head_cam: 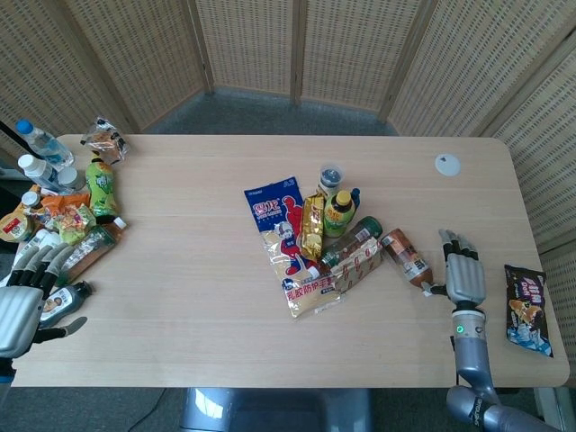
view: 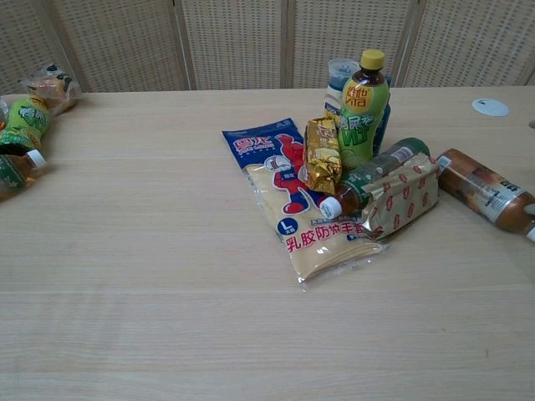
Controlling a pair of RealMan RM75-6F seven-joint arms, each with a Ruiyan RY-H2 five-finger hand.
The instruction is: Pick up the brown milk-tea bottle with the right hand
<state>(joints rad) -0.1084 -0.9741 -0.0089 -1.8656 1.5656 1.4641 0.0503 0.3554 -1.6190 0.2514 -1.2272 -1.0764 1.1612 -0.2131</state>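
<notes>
The brown milk-tea bottle [head_cam: 407, 256] lies on its side to the right of the snack pile, its white cap toward my right hand. In the chest view the bottle [view: 483, 190] reaches the right edge of the frame. My right hand [head_cam: 464, 275] lies flat just to the right of the bottle with its fingers stretched out, and its thumb is at the cap end. It holds nothing. The chest view barely shows this hand. My left hand [head_cam: 20, 306] hovers at the table's left front corner, fingers apart and empty.
The central pile holds a blue glove packet [head_cam: 282, 236], a gold snack [head_cam: 312, 225], a silver-red packet [head_cam: 360, 264], a dark bottle [head_cam: 353, 241] and an upright green bottle [head_cam: 337, 212]. A dark snack bag [head_cam: 527, 309] lies right of my hand. Bottles and snacks [head_cam: 67, 211] crowd the left edge.
</notes>
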